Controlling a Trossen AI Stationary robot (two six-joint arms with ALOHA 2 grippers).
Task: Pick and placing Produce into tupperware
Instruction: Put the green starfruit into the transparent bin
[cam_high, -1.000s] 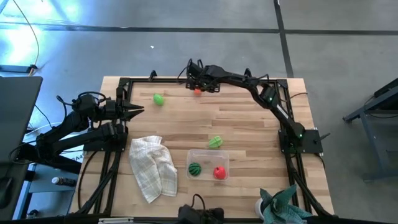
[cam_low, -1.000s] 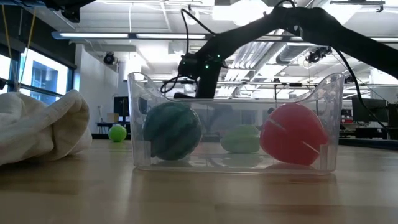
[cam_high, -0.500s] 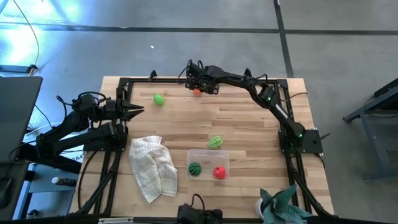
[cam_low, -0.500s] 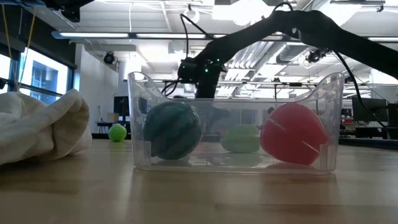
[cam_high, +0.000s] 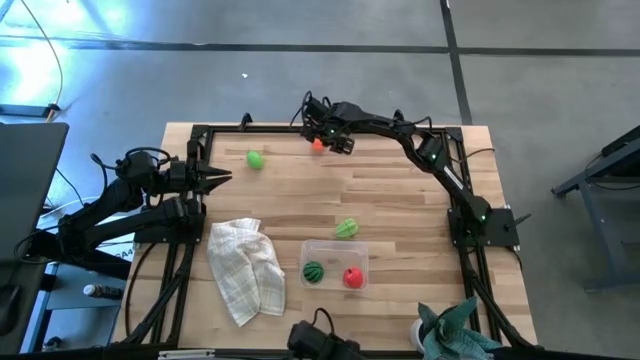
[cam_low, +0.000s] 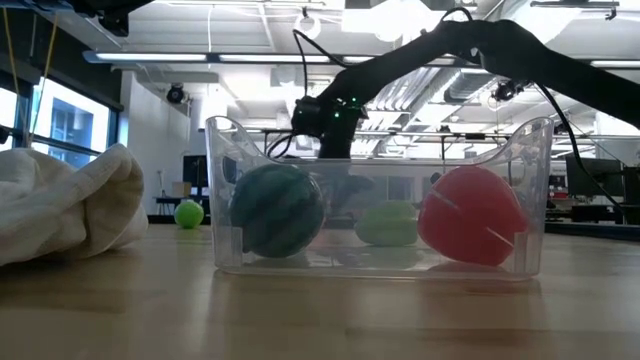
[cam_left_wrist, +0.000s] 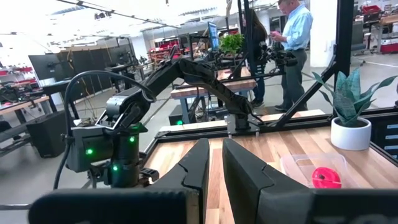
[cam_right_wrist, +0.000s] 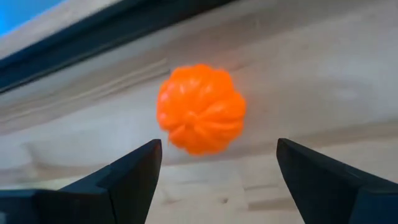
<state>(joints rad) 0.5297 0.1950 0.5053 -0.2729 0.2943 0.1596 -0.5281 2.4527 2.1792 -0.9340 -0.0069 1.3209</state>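
The clear tupperware (cam_high: 334, 250) stands near the table's near edge and holds a dark-green striped ball (cam_high: 313, 271) and a red fruit (cam_high: 352, 277). A light-green leafy piece (cam_high: 346, 228) lies on the wood just beyond it. A bright green ball (cam_high: 256, 159) rests far left. The orange fruit (cam_right_wrist: 200, 109) sits on the table by the far edge. My right gripper (cam_right_wrist: 217, 165) is open right at it, one finger on each side, apart from it; in the high view the gripper (cam_high: 324, 140) is beside the orange fruit (cam_high: 318, 144). My left gripper (cam_high: 218, 177) waits shut at the left edge.
A crumpled white checked cloth (cam_high: 245, 268) lies left of the tupperware. A teal spiky plant in a white pot (cam_high: 452, 330) stands at the near right corner. Black frame rails run along the table's edges. People stand in the room beyond the table.
My right gripper has turned a little and come slightly down at the far edge, staying by the orange fruit. The produce and the tupperware have stayed where they were.
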